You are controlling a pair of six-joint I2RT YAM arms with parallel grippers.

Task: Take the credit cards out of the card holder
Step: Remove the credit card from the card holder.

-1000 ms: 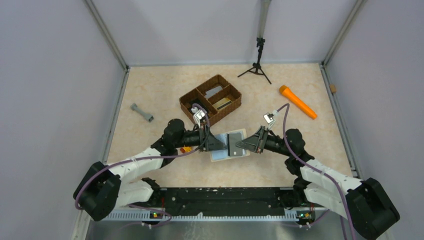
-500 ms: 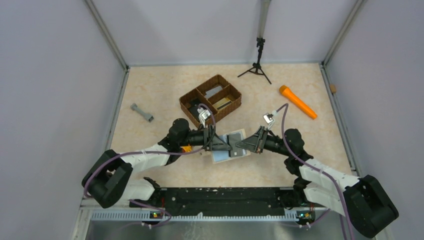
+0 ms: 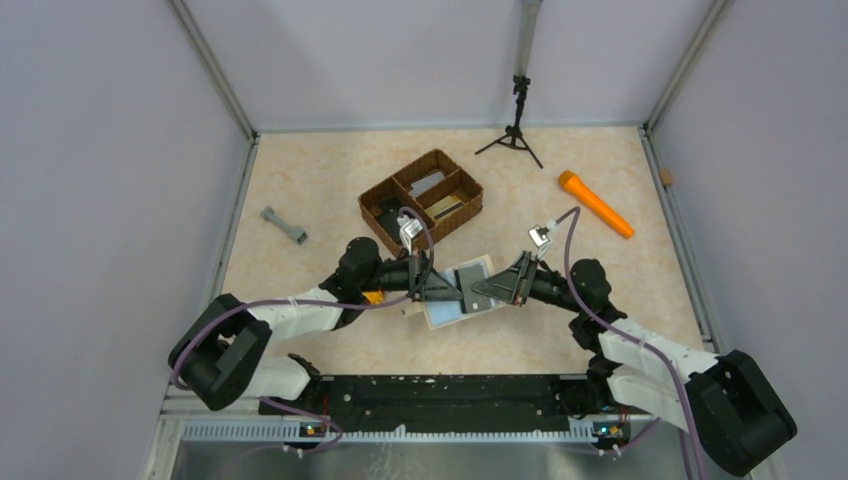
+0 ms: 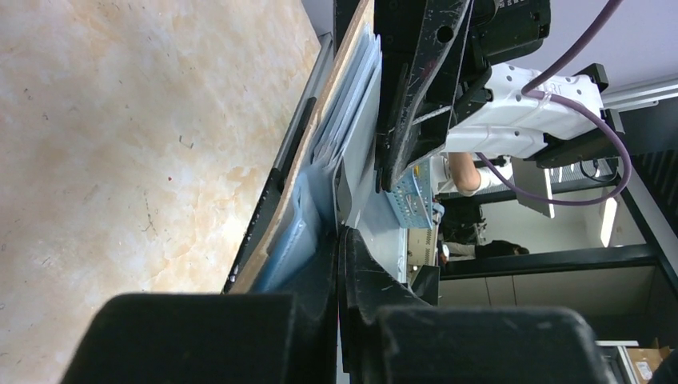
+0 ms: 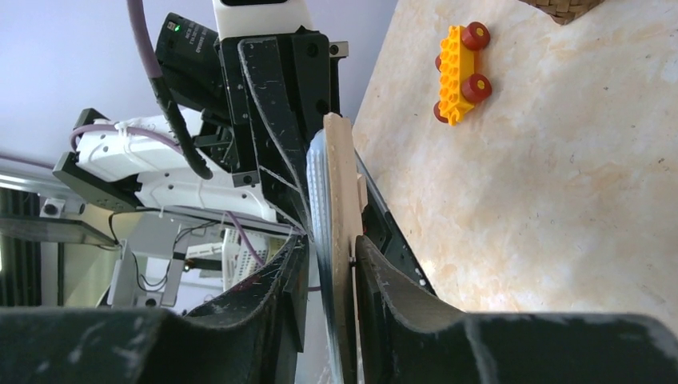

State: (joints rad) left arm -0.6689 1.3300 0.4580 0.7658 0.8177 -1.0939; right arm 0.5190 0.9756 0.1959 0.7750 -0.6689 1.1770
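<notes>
Cream-beige folding card holder [image 3: 447, 312] open mid-worktop, pinched between my grippers. The right gripper [image 3: 481, 290] clamps its beige flap, and the left gripper [image 3: 452, 290] is narrow on the blue lining. Brown wicker divided tray [image 3: 398, 178] lies beyond it, yellow brick car [image 5: 457, 72] to its left.

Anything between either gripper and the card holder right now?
Nothing visible. The right gripper clamps the card holder by its beige wall; the left gripper pinches a thin layer inside it, card or pocket unclear.
</notes>
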